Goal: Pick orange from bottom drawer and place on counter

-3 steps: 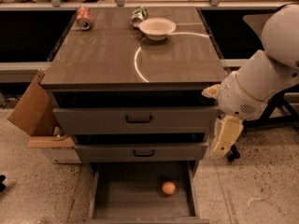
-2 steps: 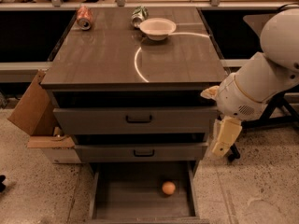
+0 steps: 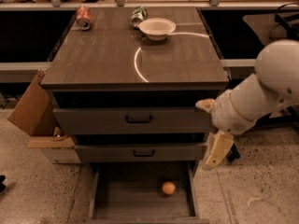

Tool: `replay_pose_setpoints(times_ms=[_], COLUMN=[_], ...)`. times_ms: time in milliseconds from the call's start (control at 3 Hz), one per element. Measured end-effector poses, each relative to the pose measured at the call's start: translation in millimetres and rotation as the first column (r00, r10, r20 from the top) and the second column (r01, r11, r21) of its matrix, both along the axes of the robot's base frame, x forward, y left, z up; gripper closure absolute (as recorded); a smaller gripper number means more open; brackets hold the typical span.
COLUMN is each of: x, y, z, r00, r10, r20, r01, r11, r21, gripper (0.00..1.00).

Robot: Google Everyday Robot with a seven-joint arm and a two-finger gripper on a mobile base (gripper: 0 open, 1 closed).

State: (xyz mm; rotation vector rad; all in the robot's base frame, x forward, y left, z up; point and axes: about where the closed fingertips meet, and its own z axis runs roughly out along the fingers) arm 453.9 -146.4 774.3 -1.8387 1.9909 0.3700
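The orange (image 3: 168,188) lies on the bare floor of the open bottom drawer (image 3: 117,204), right of its middle. The counter (image 3: 103,59) is the glossy grey-brown top of the cabinet, with a curved bright reflection. My gripper (image 3: 217,150) hangs from the white arm (image 3: 261,92) at the cabinet's right side, level with the middle drawer. It is above and to the right of the orange, apart from it, and holds nothing that shows.
A white bowl (image 3: 157,28), a red crushed can (image 3: 84,17) and a green can (image 3: 138,15) stand at the counter's back. The two upper drawers (image 3: 135,120) are shut. A cardboard box (image 3: 35,111) stands left of the cabinet.
My gripper has moved a little down and left, closer to the open bottom drawer. The orange and the drawers have not moved.
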Motion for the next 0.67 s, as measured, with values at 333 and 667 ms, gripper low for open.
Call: replay_pose_setpoints(times_ms=[333, 667], x=[-0.8, -0.9], y=[8.8, 9.5], z=[-38.2, -42.5], r00=[0.9995, 0.9995], r10=[0.023, 0.024], r20=[0.022, 0.021], r01=[-0.024, -0.025], r11=[0.998, 0.998], r21=[0.056, 0.060], gripper=[0.00, 0.00])
